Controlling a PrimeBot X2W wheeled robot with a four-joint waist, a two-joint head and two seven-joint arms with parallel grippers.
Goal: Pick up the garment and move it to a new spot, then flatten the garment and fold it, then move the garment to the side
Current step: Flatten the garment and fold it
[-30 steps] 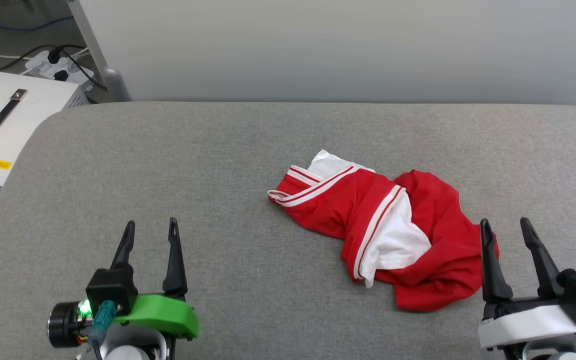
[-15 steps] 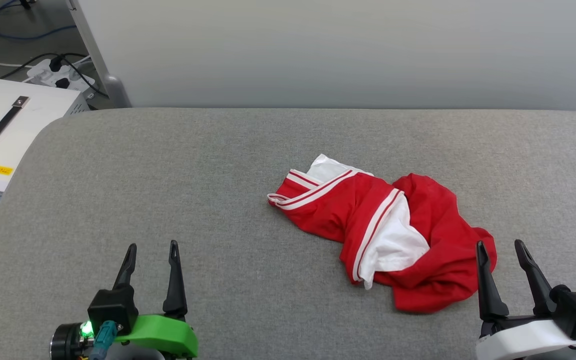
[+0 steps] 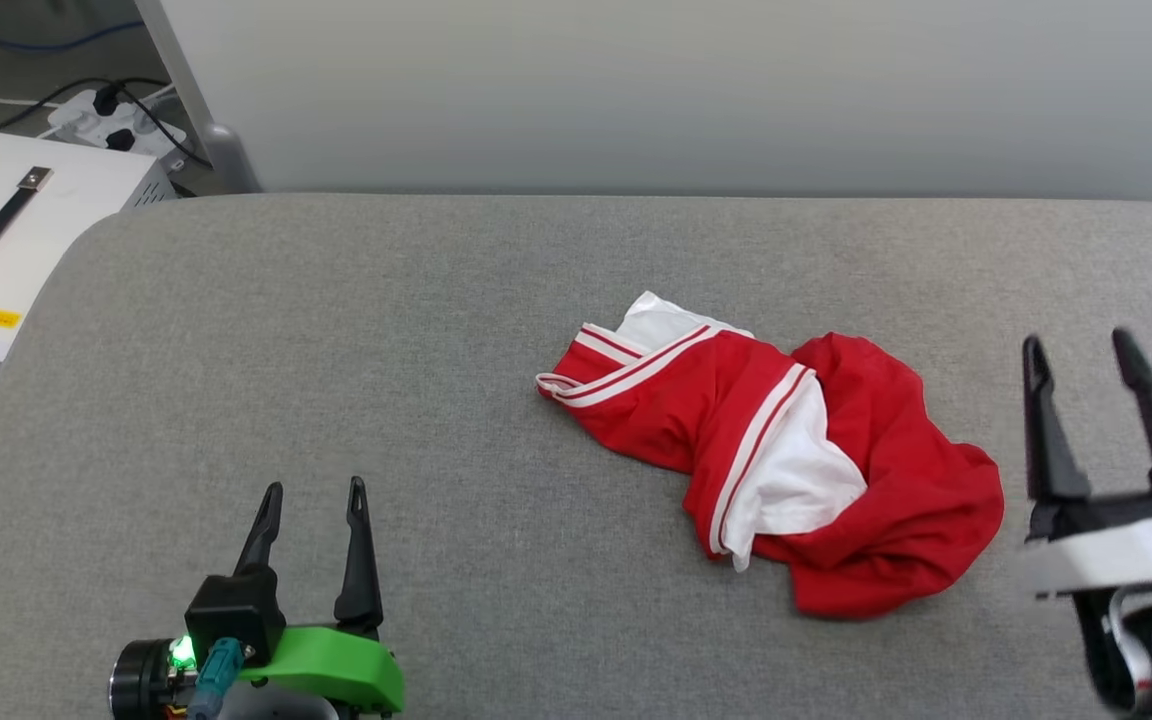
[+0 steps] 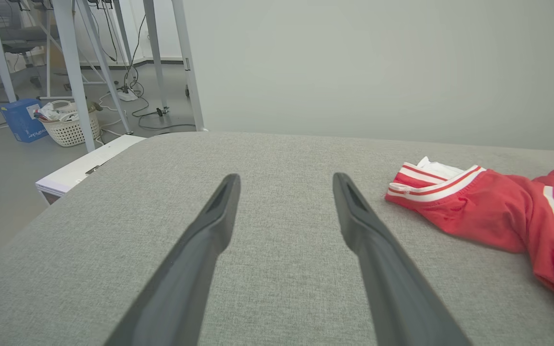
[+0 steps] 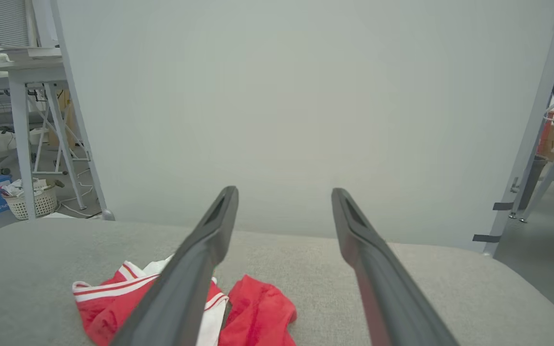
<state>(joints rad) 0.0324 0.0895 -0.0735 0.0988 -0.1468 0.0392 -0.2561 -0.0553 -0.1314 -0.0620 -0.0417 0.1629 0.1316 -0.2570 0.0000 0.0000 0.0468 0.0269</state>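
The garment lies crumpled right of centre on the grey padded surface, red with white sleeve parts and striped trim; no letters or number show. It also appears at the right of the left wrist view and at the bottom left of the right wrist view. My right gripper is raised at the right, beyond the garment's right edge, open and empty. Low at the left, far from the cloth, my left gripper also stands open with nothing between its fingers.
A pale wall panel rises behind the padded surface. Off its left edge stand a white box with a black handle and a power strip with cables. Table legs and a basket stand on the floor beyond.
My right gripper has risen and moved forward, now higher in the head view beside the garment's right edge. The left gripper has barely shifted. The garment lies as before; the camera moved slightly.
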